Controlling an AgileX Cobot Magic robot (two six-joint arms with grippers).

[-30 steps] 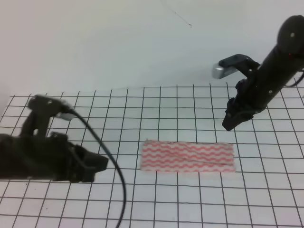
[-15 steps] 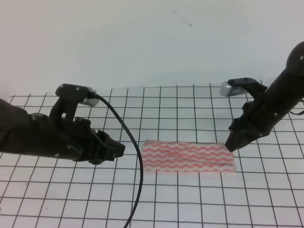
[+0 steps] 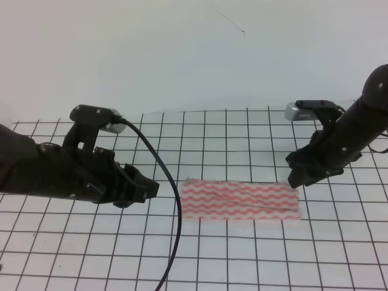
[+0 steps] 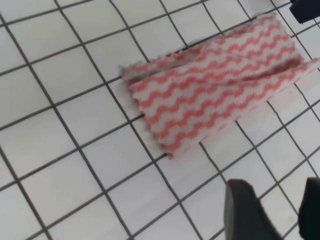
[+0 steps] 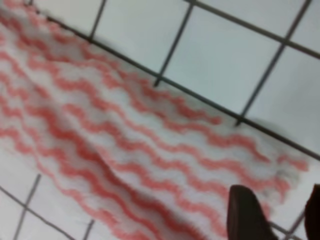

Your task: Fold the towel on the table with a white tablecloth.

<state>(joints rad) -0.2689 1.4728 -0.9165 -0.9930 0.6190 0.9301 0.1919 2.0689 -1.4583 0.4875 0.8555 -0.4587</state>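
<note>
The towel (image 3: 239, 200), pink-red and white wavy stripes, lies as a long flat strip on the table's gridded white tablecloth (image 3: 230, 133), with one layer overlapping along its length. My left gripper (image 3: 148, 189) hovers left of the towel's left end, apart from it. In the left wrist view its fingers (image 4: 247, 215) stand open below the towel (image 4: 220, 95), nothing between them. My right gripper (image 3: 294, 179) sits just above the towel's far right corner. The right wrist view shows its open fingers (image 5: 247, 215) close over the towel (image 5: 125, 150).
A black cable (image 3: 173, 200) loops down from the left arm toward the front edge, just left of the towel. A plain white wall (image 3: 182, 54) stands behind the table. Gridded cloth stretches in front of and behind the towel.
The left arm has risen and moved right toward the towel's left end, then held. The right gripper has come down and forward to the towel's far right corner.
</note>
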